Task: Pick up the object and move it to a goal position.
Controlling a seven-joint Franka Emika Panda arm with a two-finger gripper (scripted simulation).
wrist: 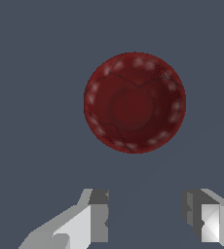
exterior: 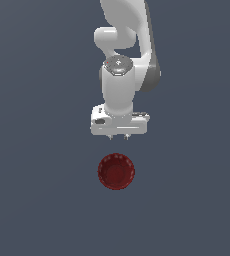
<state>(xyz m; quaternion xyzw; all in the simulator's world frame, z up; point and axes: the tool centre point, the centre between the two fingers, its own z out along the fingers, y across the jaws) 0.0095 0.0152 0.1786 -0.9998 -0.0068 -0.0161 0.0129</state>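
The object, a small round dark red bowl [exterior: 116, 171] with a scalloped rim, rests upright on the flat grey surface. In the exterior view my gripper [exterior: 119, 136] hangs just above and behind it, fingers pointing down, not touching it. The wrist view shows the bowl [wrist: 134, 103] whole, ahead of my gripper [wrist: 148, 219]. Both fingers [wrist: 99, 216] stand apart with nothing between them, so the gripper is open. The bowl is wider than the gap between the fingers.
The white arm [exterior: 124, 45] rises behind the gripper in the exterior view. A plain dark grey surface [exterior: 37, 175] surrounds the bowl. No goal marker shows in either view.
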